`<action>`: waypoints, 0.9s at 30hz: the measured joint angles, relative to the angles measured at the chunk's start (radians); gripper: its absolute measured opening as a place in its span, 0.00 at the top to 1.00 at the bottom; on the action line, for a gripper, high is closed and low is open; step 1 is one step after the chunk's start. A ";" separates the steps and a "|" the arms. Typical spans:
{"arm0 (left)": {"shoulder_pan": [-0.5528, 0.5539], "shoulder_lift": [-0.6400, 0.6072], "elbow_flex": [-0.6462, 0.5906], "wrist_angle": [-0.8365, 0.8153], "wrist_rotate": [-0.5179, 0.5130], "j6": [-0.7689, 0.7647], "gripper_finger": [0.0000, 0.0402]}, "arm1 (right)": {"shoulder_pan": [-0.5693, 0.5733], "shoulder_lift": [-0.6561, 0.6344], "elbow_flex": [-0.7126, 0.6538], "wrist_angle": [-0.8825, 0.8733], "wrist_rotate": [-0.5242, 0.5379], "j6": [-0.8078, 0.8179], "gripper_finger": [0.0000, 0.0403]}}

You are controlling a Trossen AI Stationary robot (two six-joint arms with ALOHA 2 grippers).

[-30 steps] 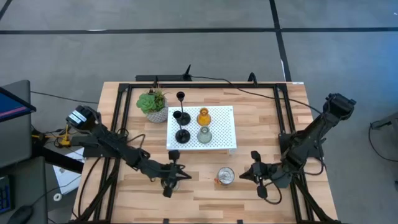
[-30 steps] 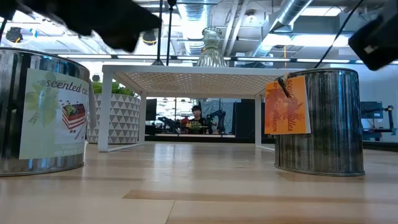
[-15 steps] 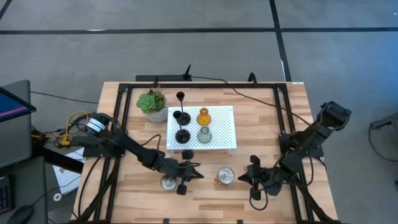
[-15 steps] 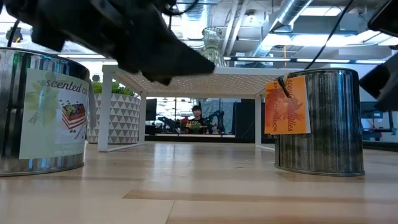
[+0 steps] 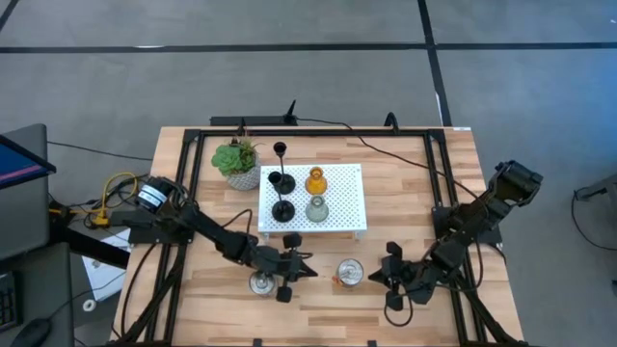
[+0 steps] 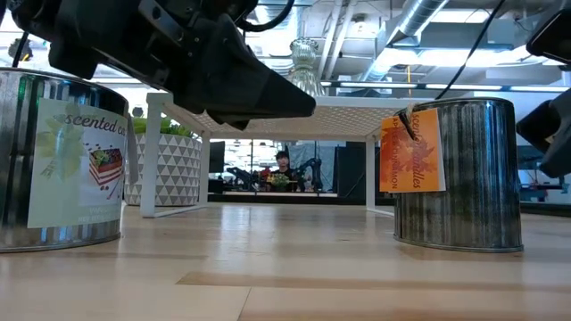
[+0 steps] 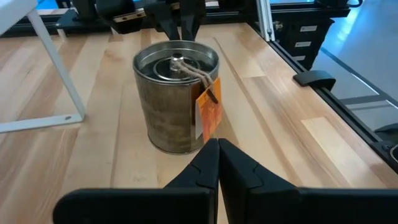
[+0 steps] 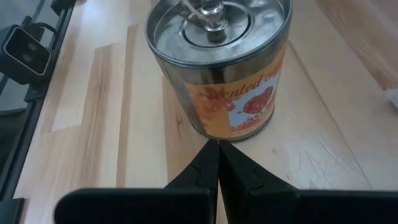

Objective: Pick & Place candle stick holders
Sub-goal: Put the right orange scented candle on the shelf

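Two silvery candle stick holders stand on the table's near part: one (image 5: 260,283) to the left, and one with an orange tag (image 5: 349,273) (image 7: 177,93) (image 8: 217,68). My left gripper (image 5: 308,271) (image 7: 217,144) is shut between the two, pointing level at the tagged holder. My right gripper (image 5: 374,277) (image 8: 217,144) is shut just right of that holder, slanting down at its foot. No frame shows either gripper touching it. Black thin-stemmed holders (image 5: 281,209), an amber one (image 5: 315,180) and a pale green one (image 5: 316,208) stand on the white platform (image 5: 349,210).
A potted plant (image 5: 237,162) stands at the platform's far left corner. Black frame rails (image 5: 183,193) run along the table's left, right and far sides. Bare wood lies between the platform and the right rail. A person shows far back in the room (image 6: 283,163).
My left gripper has moved from above the left silvery holder toward the table's right, sinking a little, and now points at the tagged holder. My right gripper has come down and rolled beside that holder. Both have stayed shut, and nothing on the table has moved.
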 joint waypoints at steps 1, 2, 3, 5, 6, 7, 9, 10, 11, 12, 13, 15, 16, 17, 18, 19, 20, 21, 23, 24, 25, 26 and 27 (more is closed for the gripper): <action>0.001 0.000 0.000 0.000 -0.001 0.000 0.99 | -0.003 0.000 0.000 -0.001 -0.002 0.000 1.00; 0.003 0.000 0.000 0.000 -0.001 0.000 0.99 | -0.006 0.000 0.000 -0.002 -0.003 0.000 1.00; 0.006 0.000 0.000 0.000 0.000 0.002 0.99 | -0.009 0.000 0.000 -0.002 -0.006 0.000 1.00; 0.006 0.000 0.000 0.000 -0.001 0.000 0.99 | -0.018 0.000 0.000 -0.002 -0.027 -0.001 1.00; 0.006 0.000 0.000 0.001 -0.001 -0.007 0.99 | -0.022 0.000 0.000 -0.003 -0.035 -0.007 1.00; 0.006 0.000 0.000 0.000 0.000 -0.019 0.99 | -0.027 0.000 0.000 -0.005 -0.035 -0.020 1.00; 0.005 0.000 0.000 0.001 0.000 -0.043 0.99 | -0.036 0.000 0.000 -0.006 -0.042 -0.042 1.00; 0.005 0.000 0.000 0.001 0.000 -0.050 0.99 | -0.040 -0.001 0.000 -0.007 -0.054 -0.041 1.00; 0.005 0.000 0.000 0.000 0.000 -0.051 0.99 | -0.043 -0.001 0.000 -0.013 -0.059 -0.041 1.00; 0.005 0.000 0.000 0.000 -0.001 -0.052 0.99 | -0.048 -0.001 0.000 -0.022 -0.058 -0.041 1.00; 0.005 0.000 0.000 0.001 -0.001 -0.053 0.99 | -0.054 -0.001 0.000 -0.027 -0.053 -0.040 1.00; 0.004 0.000 0.000 0.000 0.000 -0.053 0.99 | -0.063 -0.001 0.000 -0.027 -0.055 -0.033 0.98; 0.004 0.000 0.000 0.000 0.000 -0.053 0.99 | -0.066 -0.001 0.000 -0.028 -0.063 -0.033 0.97; 0.004 0.000 0.000 0.001 0.000 -0.053 0.99 | -0.067 -0.001 0.000 -0.028 -0.074 -0.033 0.94; 0.004 0.000 0.000 0.001 -0.001 -0.053 0.99 | -0.070 -0.001 0.000 -0.028 -0.081 -0.034 0.91; 0.004 0.000 0.000 0.000 0.000 -0.053 0.99 | -0.071 -0.001 0.000 -0.028 -0.082 -0.039 0.87; 0.004 0.000 0.000 0.001 -0.001 -0.053 0.99 | -0.069 -0.001 0.000 -0.027 -0.082 -0.047 0.83; 0.004 0.000 0.000 0.000 0.000 -0.053 0.99 | -0.068 -0.001 0.000 -0.027 -0.082 -0.058 0.78; 0.004 0.000 0.000 0.000 0.000 -0.053 0.99 | -0.068 -0.001 0.000 -0.027 -0.082 -0.061 0.68; 0.004 0.000 0.000 0.001 0.000 -0.053 0.99 | -0.069 -0.001 0.000 -0.025 -0.082 -0.061 0.62; 0.004 0.000 0.000 0.001 0.000 -0.053 0.99 | -0.070 -0.001 0.000 -0.022 -0.082 -0.062 0.56; 0.004 0.000 0.000 0.001 -0.001 -0.053 0.99 | -0.070 -0.001 0.000 -0.018 -0.082 -0.063 0.50; 0.005 0.000 0.000 0.001 0.000 -0.053 0.99 | -0.070 -0.001 0.000 -0.016 -0.082 -0.063 0.44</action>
